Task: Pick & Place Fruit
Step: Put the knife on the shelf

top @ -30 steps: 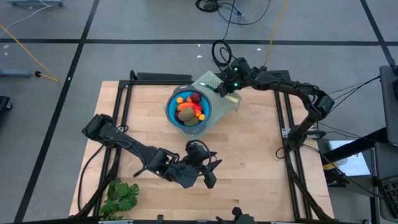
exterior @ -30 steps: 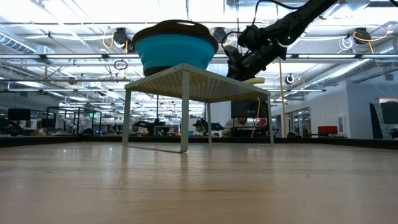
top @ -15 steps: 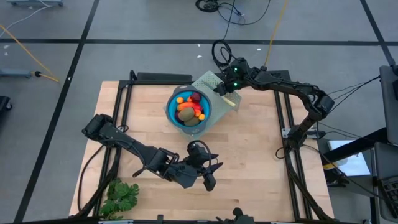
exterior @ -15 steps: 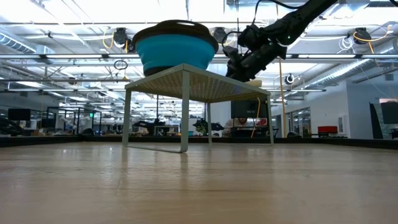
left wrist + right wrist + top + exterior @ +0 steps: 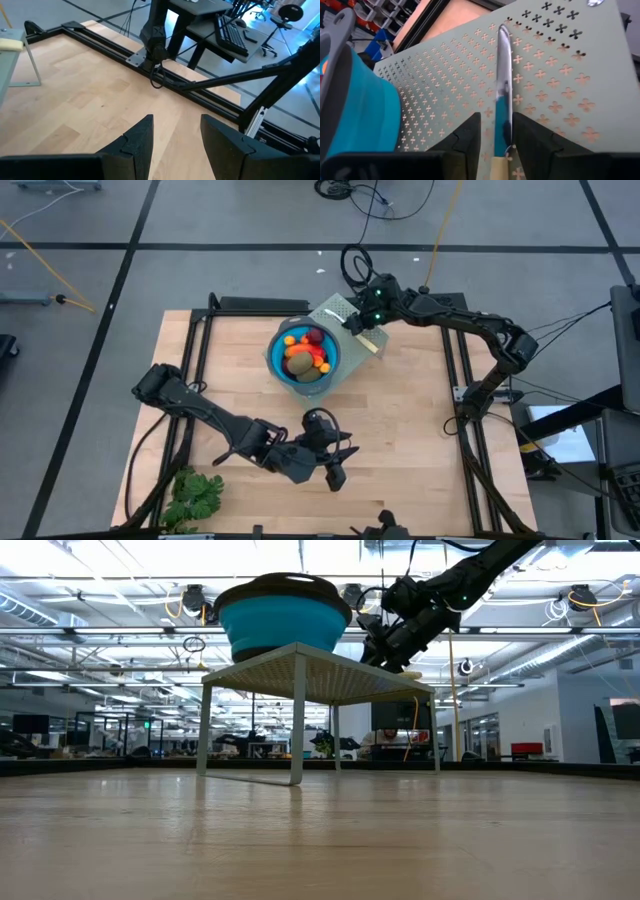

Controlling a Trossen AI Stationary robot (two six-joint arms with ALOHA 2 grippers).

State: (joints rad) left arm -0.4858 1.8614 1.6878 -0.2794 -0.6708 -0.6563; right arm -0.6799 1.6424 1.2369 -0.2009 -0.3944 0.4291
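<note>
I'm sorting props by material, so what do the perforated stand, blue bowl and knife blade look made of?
Perforated stand: probably painted sheet metal, matte pale green, thin, with punched cross-shaped holes.
Blue bowl: likely silicone or plastic, smooth matte wall, grey rim.
Knife blade, on the stand: looks like polished metal, mirror-bright; chromed plastic possible.

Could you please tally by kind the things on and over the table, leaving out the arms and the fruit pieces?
Bowl: 1
Stand: 1
Leafy bunch: 1
Knife, lying on the stand: 1
Total: 4
</note>
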